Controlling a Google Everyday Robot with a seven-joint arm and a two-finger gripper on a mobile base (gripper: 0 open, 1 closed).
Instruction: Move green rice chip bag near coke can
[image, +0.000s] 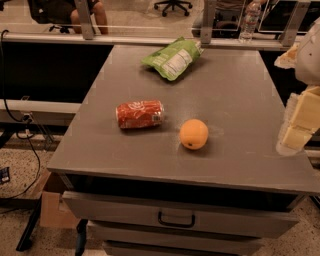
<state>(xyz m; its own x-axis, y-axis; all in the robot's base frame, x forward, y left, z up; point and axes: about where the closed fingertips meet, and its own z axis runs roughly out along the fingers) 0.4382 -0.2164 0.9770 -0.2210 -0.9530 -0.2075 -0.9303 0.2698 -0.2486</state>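
The green rice chip bag (173, 58) lies flat at the far middle of the grey table (240, 100), with its white label panel facing up. The red coke can (140, 114) lies on its side near the table's middle left, well in front of the bag. My gripper (296, 131) is at the right edge of the view, above the table's right side, far from both the bag and the can. It holds nothing that I can see.
A round orange fruit (193, 134) sits to the right of the can. A drawer with a black handle (176, 219) is below the table's front edge. A water bottle (250, 21) stands on the ledge behind the table.
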